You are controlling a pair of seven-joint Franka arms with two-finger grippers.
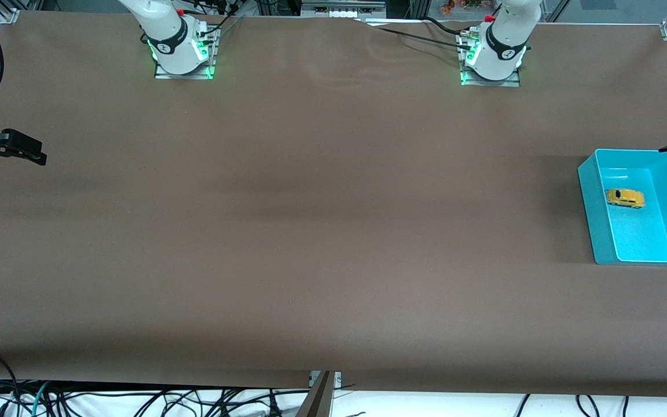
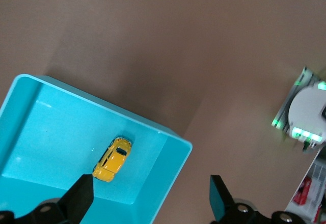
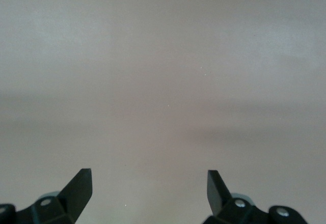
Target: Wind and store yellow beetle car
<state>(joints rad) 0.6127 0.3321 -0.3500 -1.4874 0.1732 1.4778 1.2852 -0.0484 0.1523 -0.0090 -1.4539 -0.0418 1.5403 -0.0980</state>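
The yellow beetle car (image 1: 625, 198) lies on its wheels on the floor of the turquoise bin (image 1: 594, 220) at the left arm's end of the table, roughly mid-floor and clear of every wall — a resting place that, by my judgement, means the storing step is already done and the toy has been let go; it sits nearly square to the bin's walls. The left gripper (image 2: 150, 196) hangs above the bin, over its rim toward the robots' bases; its jaws stand wide apart with nothing between them, one finger (image 2: 81, 193) showing over the bin floor just beside the car and the other over the bare brown table cover (image 1: 310, 231). That spread, empty stance suits an arm lifting clear after a release. The right gripper (image 3: 149, 193) waits over the cover at the right arm's end of the table, well apart from the bin, its jaws likewise wide open and empty — it has no part in what remains, and nothing lies beneath it but the cover.
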